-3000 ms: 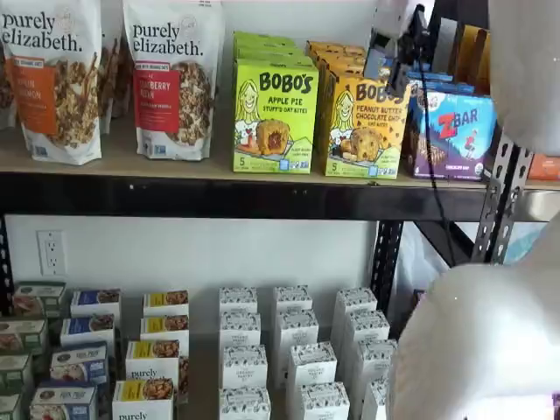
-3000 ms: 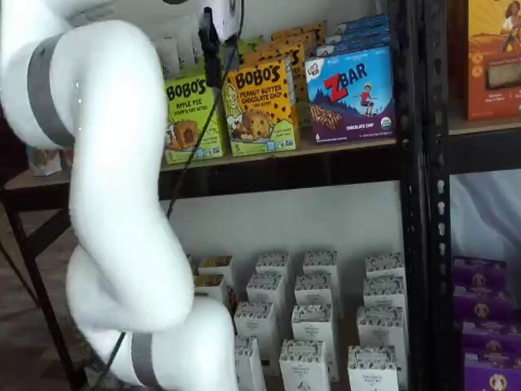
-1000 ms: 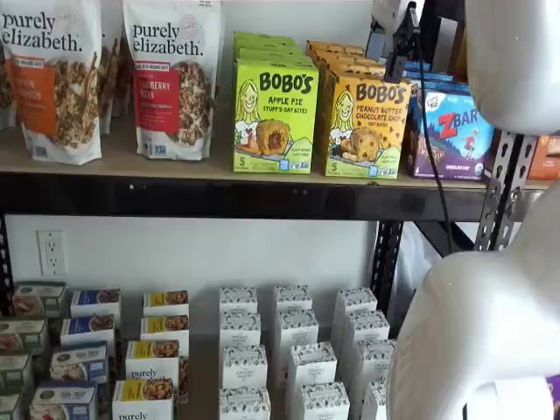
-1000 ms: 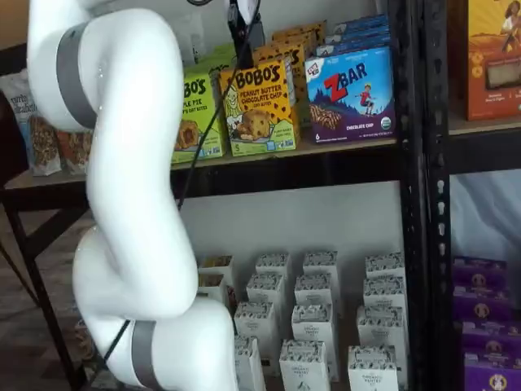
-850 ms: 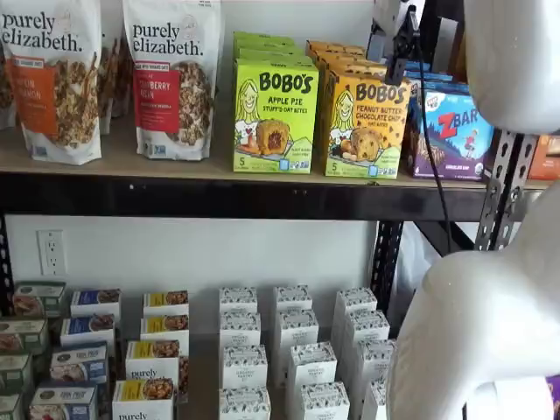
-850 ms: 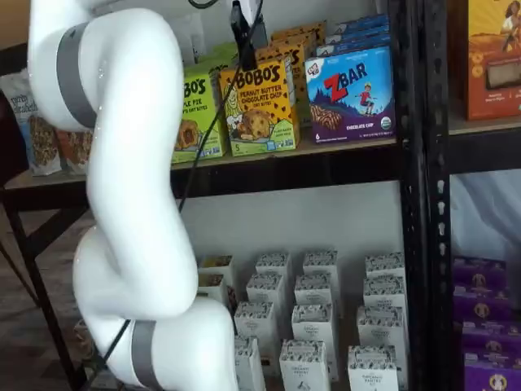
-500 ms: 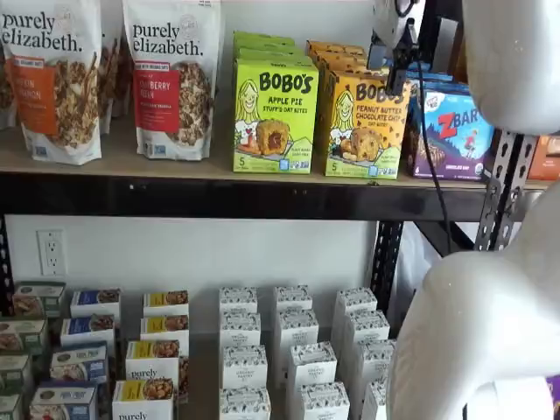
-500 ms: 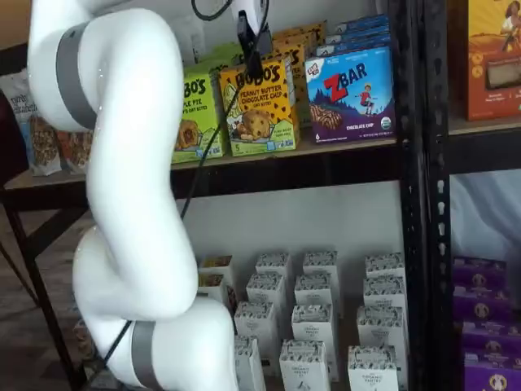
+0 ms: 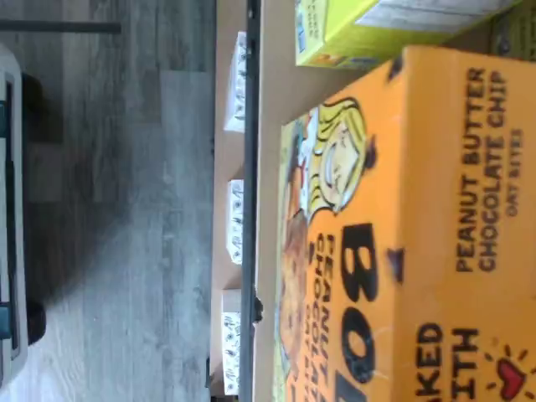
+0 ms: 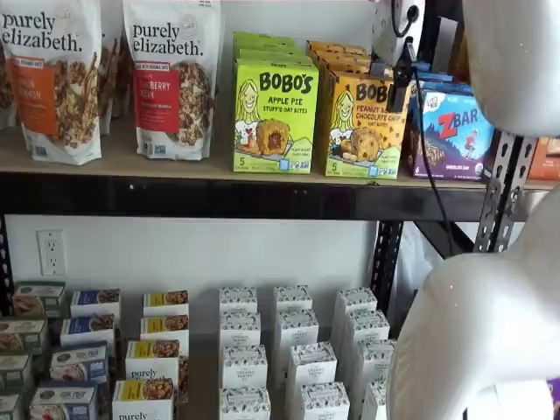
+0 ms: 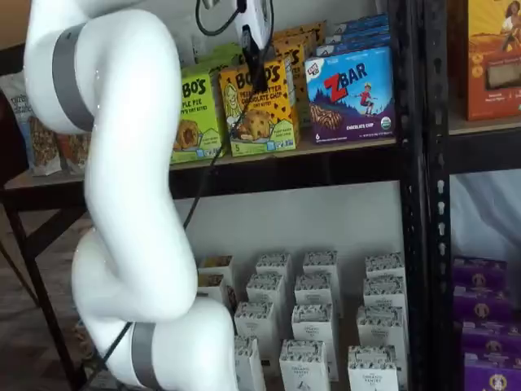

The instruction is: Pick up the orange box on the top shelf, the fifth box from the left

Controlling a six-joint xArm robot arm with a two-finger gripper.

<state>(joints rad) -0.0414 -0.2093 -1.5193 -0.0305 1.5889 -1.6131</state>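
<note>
The orange box (image 10: 364,128) stands at the front of its row on the top shelf (image 10: 175,168), between a lime-green Bobo's box (image 10: 275,116) and a blue ZBar box (image 10: 451,133). It shows in both shelf views (image 11: 260,112). My gripper (image 10: 401,87) hangs over the box's upper right corner, its black fingers overlapping the top of the box front. In a shelf view the gripper (image 11: 259,75) shows only as one dark finger side-on, so no gap can be judged. In the wrist view the orange box's front and top (image 9: 419,234) fill most of the right half of the picture, very close.
Purely Elizabeth bags (image 10: 171,79) stand further left on the shelf. Rows of small white boxes (image 10: 297,350) fill the shelf below. A black upright (image 11: 411,163) stands right of the ZBar box (image 11: 352,95). The white arm (image 11: 130,187) crosses in front of the shelves.
The gripper has come down and in towards the orange box's top, from above the row to level with the box's upper front. The boxes have not moved.
</note>
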